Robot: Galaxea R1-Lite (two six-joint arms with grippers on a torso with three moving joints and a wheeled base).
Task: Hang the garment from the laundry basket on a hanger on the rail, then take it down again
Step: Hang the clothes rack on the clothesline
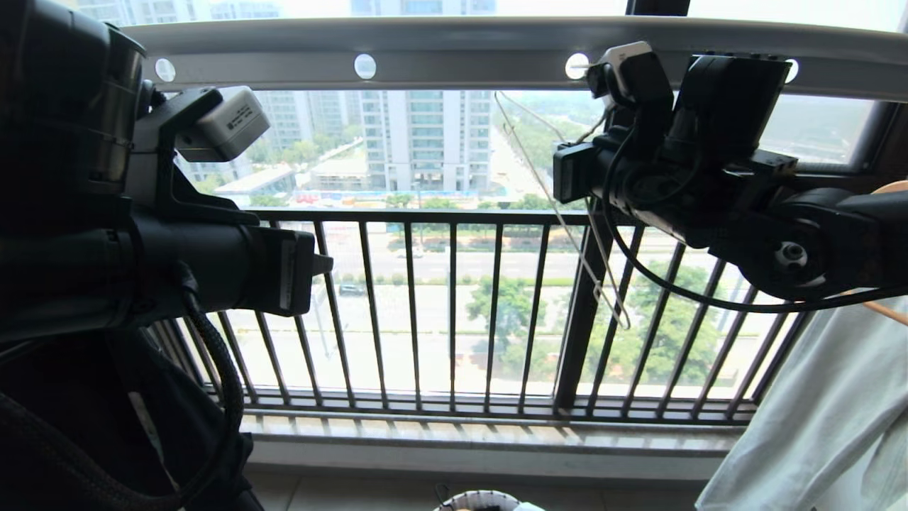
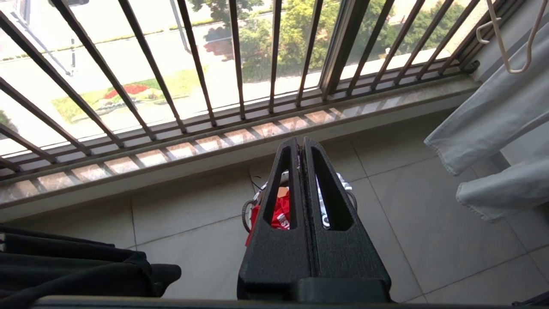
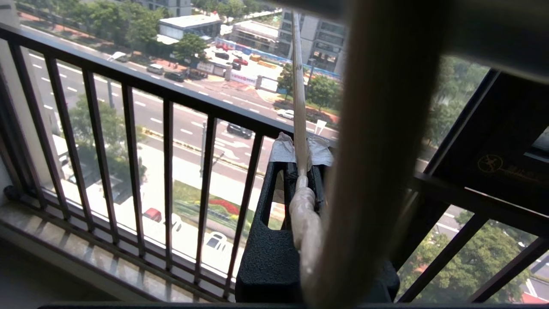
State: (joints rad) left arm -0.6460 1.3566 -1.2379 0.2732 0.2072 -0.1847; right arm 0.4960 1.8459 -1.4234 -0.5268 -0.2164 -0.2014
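So the right gripper (image 3: 302,171) is clamped on the white wire hanger (image 1: 567,227), holding it up just under the rail (image 1: 454,46). The hanger is bare, and I can't tell if its hook is on the rail or off. Looks like the fetch-the-hanger step to me.

The left gripper (image 2: 302,148) has its fingers pressed together on nothing. Well below it sits the laundry basket (image 2: 248,210) on the floor, with the red garment (image 2: 281,214) bunched inside plus something white.

Next move probably calls for bringing the hanger down toward that shirt.
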